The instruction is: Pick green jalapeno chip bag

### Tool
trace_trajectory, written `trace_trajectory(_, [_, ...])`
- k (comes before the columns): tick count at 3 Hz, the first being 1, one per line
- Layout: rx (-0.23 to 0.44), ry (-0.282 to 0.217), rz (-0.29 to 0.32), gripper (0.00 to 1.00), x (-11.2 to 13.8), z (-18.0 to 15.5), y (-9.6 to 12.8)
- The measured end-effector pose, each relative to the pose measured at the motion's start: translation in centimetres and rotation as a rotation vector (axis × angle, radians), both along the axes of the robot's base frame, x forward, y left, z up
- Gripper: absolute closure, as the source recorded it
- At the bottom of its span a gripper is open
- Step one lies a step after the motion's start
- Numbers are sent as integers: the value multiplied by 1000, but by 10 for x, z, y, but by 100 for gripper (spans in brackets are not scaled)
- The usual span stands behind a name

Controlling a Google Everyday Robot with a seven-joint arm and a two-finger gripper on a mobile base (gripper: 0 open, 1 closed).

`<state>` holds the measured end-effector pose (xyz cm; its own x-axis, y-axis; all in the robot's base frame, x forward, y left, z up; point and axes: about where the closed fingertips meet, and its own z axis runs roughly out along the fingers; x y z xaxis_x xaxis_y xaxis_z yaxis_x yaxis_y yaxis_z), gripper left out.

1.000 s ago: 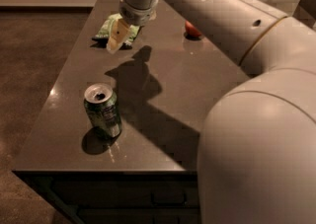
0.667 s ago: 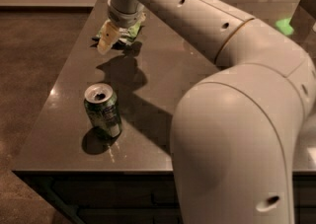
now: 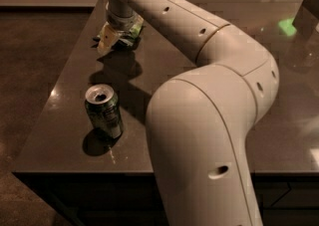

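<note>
The green jalapeno chip bag (image 3: 132, 31) lies at the far left of the dark table (image 3: 65, 120). Only a crinkly green strip of it shows, beside and under my gripper. My gripper (image 3: 110, 40) points down right over the bag's left part, at or just above it. I cannot tell whether it touches the bag. My pale arm (image 3: 199, 46) reaches from the lower middle of the view up to the bag and hides much of the table.
A green soda can (image 3: 103, 110) stands upright near the table's front left, well in front of the bag. A green glint (image 3: 286, 26) shows on the tabletop at the far right, next to a dark object (image 3: 306, 8). The table's left edge runs close to the bag.
My arm has swung left and uncovered the table's right side. The gripper has shifted slightly left and down over the bag. The red thing at the back is now hidden.
</note>
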<state>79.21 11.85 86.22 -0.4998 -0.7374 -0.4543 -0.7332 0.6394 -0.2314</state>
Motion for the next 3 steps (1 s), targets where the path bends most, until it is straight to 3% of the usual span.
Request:
trace_trajectory(1, [-11, -1, -5, 13, 15, -7, -3])
trace_trajectory(2, [-25, 16, 3, 36, 22, -12, -5])
trace_trajectory(3, [9, 17, 28, 59, 17, -2, -8])
